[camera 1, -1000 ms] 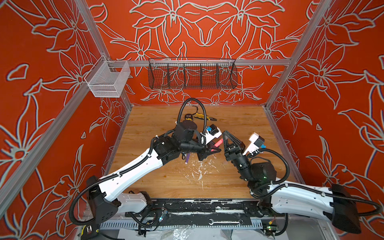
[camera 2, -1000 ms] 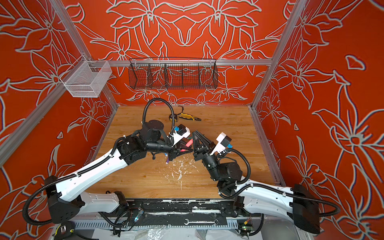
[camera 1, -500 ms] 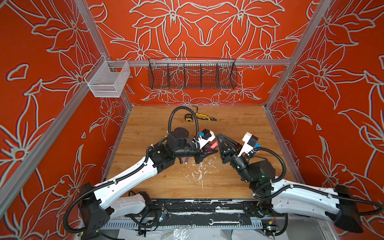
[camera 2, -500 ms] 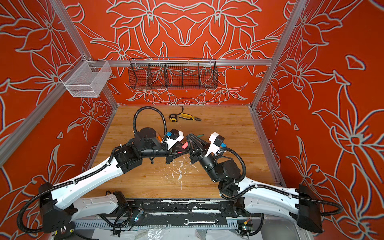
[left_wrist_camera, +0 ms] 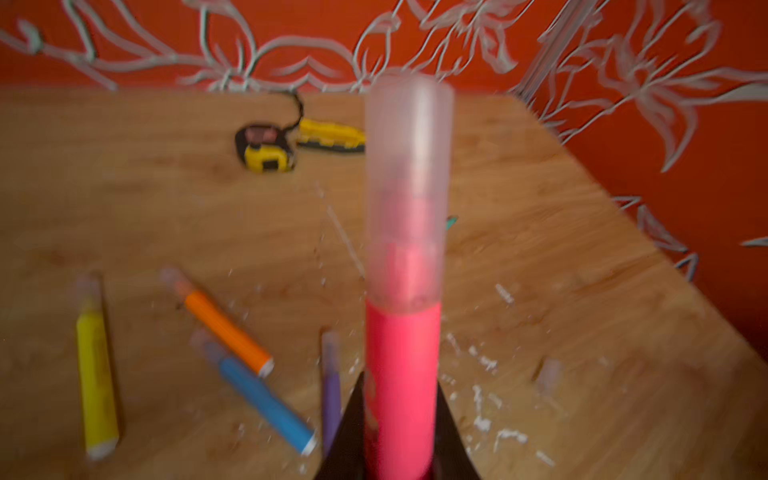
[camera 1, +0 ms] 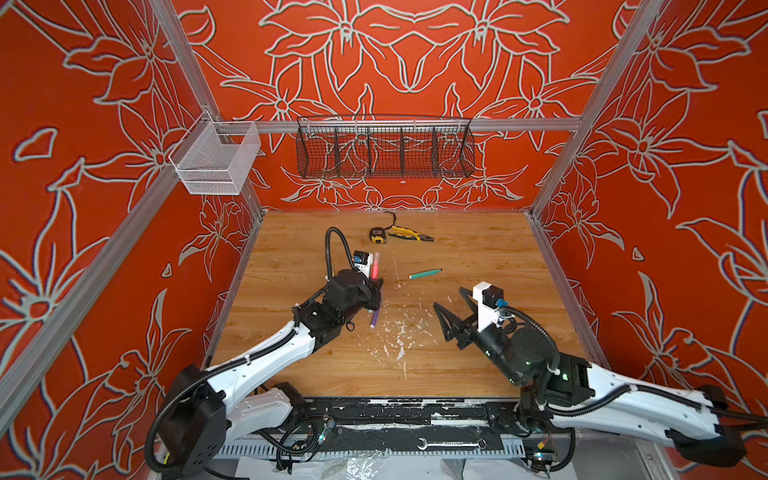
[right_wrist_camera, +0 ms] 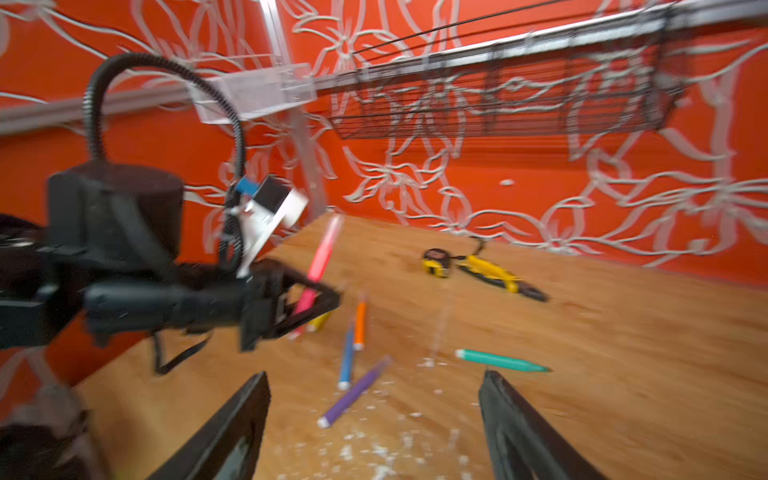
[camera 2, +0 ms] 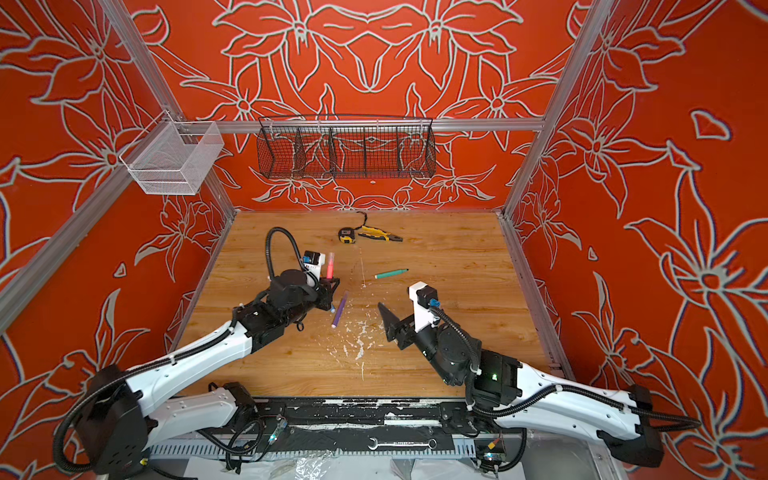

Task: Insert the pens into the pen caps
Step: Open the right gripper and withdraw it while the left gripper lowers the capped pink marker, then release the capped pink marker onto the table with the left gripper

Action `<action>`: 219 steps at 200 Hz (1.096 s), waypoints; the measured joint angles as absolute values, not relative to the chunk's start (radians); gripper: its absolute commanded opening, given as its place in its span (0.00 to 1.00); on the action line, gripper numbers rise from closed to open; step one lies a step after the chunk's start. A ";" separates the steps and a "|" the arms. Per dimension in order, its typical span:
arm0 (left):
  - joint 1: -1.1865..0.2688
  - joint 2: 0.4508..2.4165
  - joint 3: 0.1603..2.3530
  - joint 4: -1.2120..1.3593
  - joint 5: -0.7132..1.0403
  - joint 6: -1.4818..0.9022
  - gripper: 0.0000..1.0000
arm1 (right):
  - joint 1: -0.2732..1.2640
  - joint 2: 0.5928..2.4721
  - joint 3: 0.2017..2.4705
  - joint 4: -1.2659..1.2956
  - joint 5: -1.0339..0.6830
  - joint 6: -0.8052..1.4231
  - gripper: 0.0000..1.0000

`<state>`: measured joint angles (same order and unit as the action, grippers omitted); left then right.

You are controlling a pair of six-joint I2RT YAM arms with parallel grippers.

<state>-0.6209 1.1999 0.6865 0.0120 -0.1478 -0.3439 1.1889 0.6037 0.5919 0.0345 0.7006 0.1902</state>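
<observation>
Fingers on left [left_wrist_camera: 348,440] clench pink pen [left_wrist_camera: 402,374]; right fingers [right_wrist_camera: 232,432] spread above open tabletop [camera 1: 478,257].

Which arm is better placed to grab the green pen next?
Right. The right gripper is open and empty with the green pen lying just ahead of it, while the left gripper is shut on the capped pink pen.

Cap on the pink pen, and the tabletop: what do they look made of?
Cap: likely frosted translucent plastic, since the pink pen shows faintly through it. Tabletop: wood or wood-look laminate, matte, with visible grain lines; which of the two cannot be told.
</observation>
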 measured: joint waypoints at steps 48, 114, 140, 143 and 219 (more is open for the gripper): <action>-0.620 1.425 0.722 -0.154 -0.265 -0.508 0.00 | 0.846 0.439 0.426 -0.068 0.765 0.178 0.87; -0.579 1.460 0.710 -0.163 -0.390 -0.659 0.00 | 0.632 0.562 0.298 -0.003 0.708 0.250 0.87; -0.535 1.462 0.653 -0.142 -0.405 -0.699 0.00 | 0.607 0.649 0.264 0.067 0.696 0.256 0.86; -0.530 1.462 0.646 -0.140 -0.406 -0.702 0.00 | 0.604 0.664 0.264 0.072 0.695 0.256 0.86; -0.488 1.534 0.640 -0.035 -0.343 -0.692 0.03 | 0.598 0.780 0.266 0.125 0.622 0.268 0.82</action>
<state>-0.4877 1.5341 0.6399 -0.0349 -0.3431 -0.6922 0.5976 0.7799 0.2661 0.1253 0.6216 0.2676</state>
